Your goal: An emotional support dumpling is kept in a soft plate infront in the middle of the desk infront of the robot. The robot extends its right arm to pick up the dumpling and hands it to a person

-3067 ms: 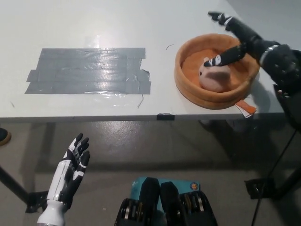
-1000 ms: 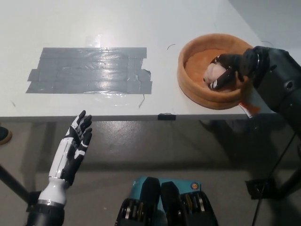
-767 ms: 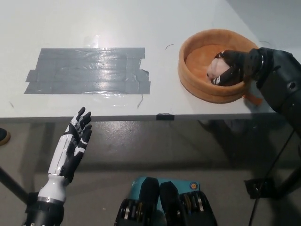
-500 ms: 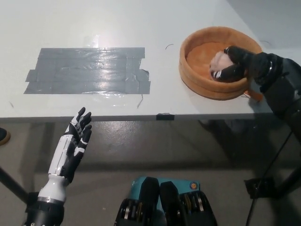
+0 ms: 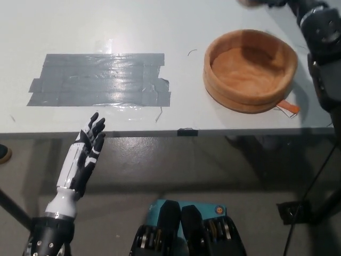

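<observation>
Your right hand (image 5: 277,2) has lifted the dumpling (image 5: 250,2) off the now-empty plate (image 5: 250,69) toward the counter's (image 5: 160,21) far edge; finger state unclear, handover remains.

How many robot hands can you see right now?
1 clearly: the white left hand at lower left, below the desk edge, fingers apart. The black right arm reaches up the right side; its hand is mostly cut off at the top.

Bright overhead light; glare on tape (image 5: 101,74).
</observation>
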Tool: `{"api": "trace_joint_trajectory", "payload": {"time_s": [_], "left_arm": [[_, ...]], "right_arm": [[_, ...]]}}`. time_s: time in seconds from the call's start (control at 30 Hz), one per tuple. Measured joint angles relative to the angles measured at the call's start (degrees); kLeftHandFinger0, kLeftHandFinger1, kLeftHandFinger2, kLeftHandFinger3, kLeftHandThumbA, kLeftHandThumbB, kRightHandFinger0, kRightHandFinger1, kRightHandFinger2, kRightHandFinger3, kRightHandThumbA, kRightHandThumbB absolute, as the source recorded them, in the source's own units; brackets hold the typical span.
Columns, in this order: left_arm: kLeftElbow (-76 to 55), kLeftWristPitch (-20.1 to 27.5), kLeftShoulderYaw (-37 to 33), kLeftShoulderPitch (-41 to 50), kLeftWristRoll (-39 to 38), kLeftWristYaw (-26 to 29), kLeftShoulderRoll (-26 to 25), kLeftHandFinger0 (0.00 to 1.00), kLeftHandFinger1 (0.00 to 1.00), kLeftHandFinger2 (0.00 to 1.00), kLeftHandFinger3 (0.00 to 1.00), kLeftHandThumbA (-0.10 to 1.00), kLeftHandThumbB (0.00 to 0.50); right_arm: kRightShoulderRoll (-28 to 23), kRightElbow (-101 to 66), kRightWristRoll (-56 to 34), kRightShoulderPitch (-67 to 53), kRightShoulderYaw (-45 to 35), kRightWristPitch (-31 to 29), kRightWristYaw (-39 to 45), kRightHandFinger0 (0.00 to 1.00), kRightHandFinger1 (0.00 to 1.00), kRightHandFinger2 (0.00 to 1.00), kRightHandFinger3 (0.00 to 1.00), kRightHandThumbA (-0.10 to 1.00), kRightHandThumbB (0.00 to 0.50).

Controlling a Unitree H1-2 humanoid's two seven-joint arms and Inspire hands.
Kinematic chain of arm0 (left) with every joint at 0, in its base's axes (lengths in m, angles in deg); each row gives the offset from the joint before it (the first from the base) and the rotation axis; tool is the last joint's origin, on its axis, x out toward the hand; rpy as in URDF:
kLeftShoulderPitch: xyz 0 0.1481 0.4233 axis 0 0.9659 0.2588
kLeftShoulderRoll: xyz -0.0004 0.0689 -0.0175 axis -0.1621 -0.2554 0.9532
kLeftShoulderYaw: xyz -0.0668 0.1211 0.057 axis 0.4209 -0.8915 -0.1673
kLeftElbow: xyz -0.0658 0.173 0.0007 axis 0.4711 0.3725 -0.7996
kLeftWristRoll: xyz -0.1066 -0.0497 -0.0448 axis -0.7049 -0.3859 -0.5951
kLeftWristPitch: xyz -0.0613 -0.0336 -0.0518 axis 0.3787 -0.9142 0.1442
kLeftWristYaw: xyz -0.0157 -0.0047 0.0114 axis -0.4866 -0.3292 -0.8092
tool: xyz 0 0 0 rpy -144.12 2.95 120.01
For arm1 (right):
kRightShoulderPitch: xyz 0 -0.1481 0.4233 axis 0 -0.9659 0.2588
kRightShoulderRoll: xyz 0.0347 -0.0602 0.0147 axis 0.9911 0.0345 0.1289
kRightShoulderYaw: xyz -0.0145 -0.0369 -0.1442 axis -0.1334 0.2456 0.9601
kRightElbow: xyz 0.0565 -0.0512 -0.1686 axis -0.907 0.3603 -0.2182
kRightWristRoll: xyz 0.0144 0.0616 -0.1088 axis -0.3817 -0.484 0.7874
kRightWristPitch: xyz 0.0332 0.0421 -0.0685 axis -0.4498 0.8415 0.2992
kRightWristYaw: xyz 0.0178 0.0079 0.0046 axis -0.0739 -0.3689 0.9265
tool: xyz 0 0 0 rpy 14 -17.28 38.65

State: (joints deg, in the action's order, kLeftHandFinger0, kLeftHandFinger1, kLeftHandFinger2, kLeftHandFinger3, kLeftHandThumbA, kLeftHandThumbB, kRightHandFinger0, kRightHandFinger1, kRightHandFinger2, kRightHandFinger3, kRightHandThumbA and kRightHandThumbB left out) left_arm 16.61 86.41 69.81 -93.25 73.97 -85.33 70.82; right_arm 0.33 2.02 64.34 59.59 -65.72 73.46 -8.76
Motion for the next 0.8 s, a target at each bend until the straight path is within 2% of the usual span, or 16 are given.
{"api": "trace_joint_trajectory", "payload": {"time_s": [0.1, 0.13, 0.27, 0.3, 0.37, 0.4, 0.47, 0.6, 0.8], "left_arm": [[0.0, 0.0, 0.0, -0.9, 0.1, 0.0, 0.0, 1.00, 1.00, 1.00, 1.00, 0.85, 0.313], [0.0, 0.0, 0.0, -0.9, 0.1, 0.0, 0.0, 1.00, 1.00, 1.00, 1.00, 0.85, 0.311], [0.0, 0.0, -0.1, -0.9, 0.2, 0.0, 0.0, 1.00, 1.00, 1.00, 1.00, 0.84, 0.306], [0.0, -0.1, -0.1, -0.9, 0.3, 0.0, 0.0, 1.00, 1.00, 1.00, 1.00, 0.84, 0.302], [0.0, 0.0, -0.1, -0.9, 0.3, 0.0, 0.0, 1.00, 1.00, 1.00, 1.00, 0.84, 0.295], [0.0, 0.0, -0.1, -0.9, 0.3, 0.0, 0.0, 1.00, 1.00, 1.00, 1.00, 0.84, 0.299], [0.0, 0.0, -0.1, -0.8, 0.3, 0.0, 0.0, 1.00, 1.00, 1.00, 1.00, 0.84, 0.298], [0.0, 0.0, -0.1, -0.7, 0.4, 0.0, 0.0, 1.00, 1.00, 1.00, 1.00, 0.85, 0.317], [0.0, 0.0, -0.2, 0.0, 0.5, 0.0, 0.0, 1.00, 1.00, 1.00, 1.00, 0.85, 0.322]], "right_arm": [[1.4, -1.8, -4.4, 0.2, -5.1, 0.6, 0.8, 0.00, 0.55, 0.95, 0.85, -0.10, 0.104], [1.8, -1.9, -5.2, 0.2, -6.1, 0.9, 1.1, 0.00, 0.55, 0.95, 0.84, -0.10, 0.125], [3.6, -2.3, -9.4, 0.0, -10.5, 2.7, 1.8, 0.00, 0.55, 0.97, 0.85, -0.10, 0.139], [4.3, -2.7, -10.8, 0.0, -11.9, 3.4, 1.9, 0.00, 0.56, 0.99, 0.86, -0.10, 0.130], [5.2, -3.1, -12.6, 0.1, -13.7, 4.4, 2.0, 0.00, 0.61, 1.00, 1.00, -0.10, 0.125], [5.6, -3.4, -13.5, 0.1, -14.5, 4.9, 2.1, 0.00, 0.64, 1.00, 1.00, -0.10, 0.122], [6.9, -4.9, -15.9, 0.1, -16.5, 6.3, 2.1, 0.00, 0.64, 1.00, 1.00, -0.10, 0.124], [8.2, -7.8, -19.0, 0.2, -18.1, 8.7, 2.0, 0.00, 0.67, 1.00, 1.00, -0.10, 0.103], [8.4, -8.7, -21.0, 0.2, -17.9, 10.4, 1.9, 0.03, 0.69, 1.00, 1.00, -0.10, 0.125]]}}
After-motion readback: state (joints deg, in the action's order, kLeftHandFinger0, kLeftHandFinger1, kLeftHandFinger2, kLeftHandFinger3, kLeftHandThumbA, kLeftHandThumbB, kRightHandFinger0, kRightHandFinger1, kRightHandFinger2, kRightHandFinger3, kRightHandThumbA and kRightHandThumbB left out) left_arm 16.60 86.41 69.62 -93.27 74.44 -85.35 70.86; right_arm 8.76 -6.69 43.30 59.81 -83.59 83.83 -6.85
